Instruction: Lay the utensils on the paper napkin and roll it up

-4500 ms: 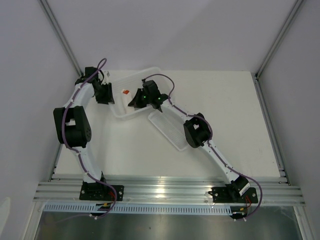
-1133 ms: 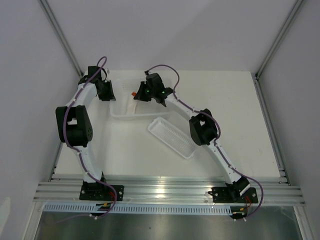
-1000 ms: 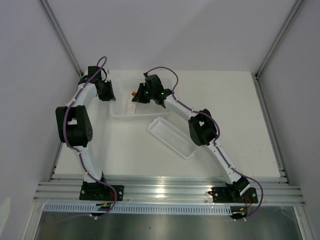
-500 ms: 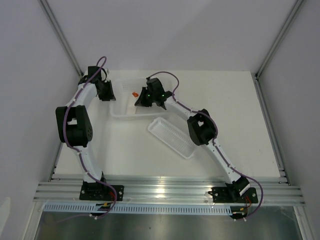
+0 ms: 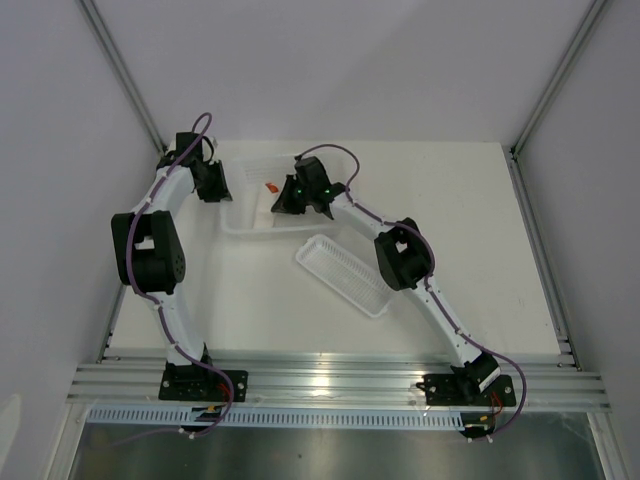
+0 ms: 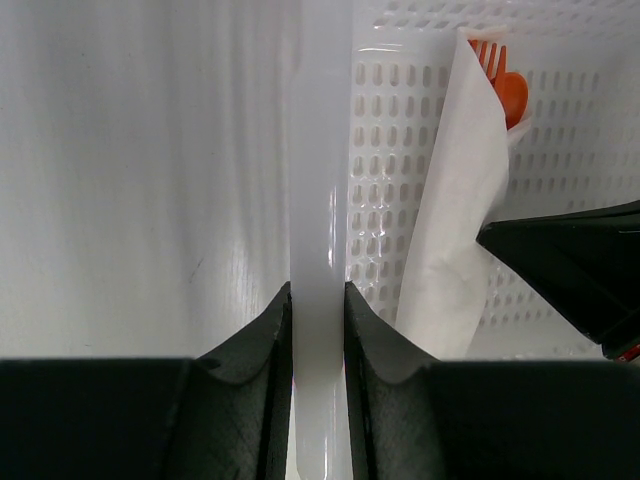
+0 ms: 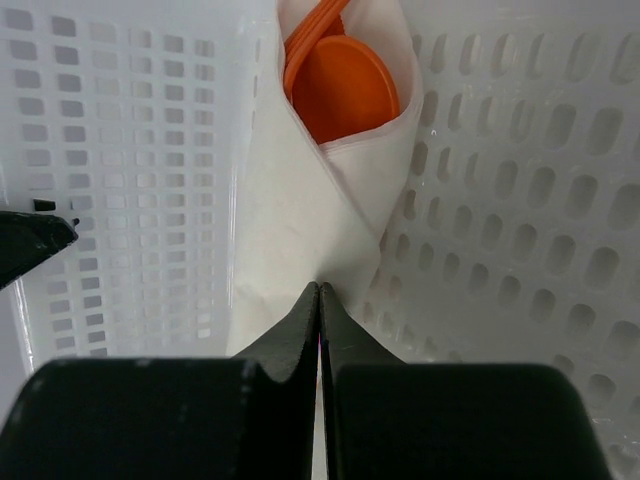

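Orange utensils [image 7: 335,85] already sit wrapped in the paper napkin [image 7: 300,220], just ahead of the right fingers [image 7: 290,340], which look pinched shut on its lower fold. The left fingers [image 6: 260,340] clamp the perforated plastic basket [image 6: 320,200] by its rim. Rolling looks basically done, probably just the release left.

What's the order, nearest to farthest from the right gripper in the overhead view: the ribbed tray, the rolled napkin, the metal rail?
From the right gripper:
1. paper napkin, at its fingertips, inside the basket.
2. ribbed tray, outside the basket, to its lower right.
3. metal rail, across the bottom of the view.
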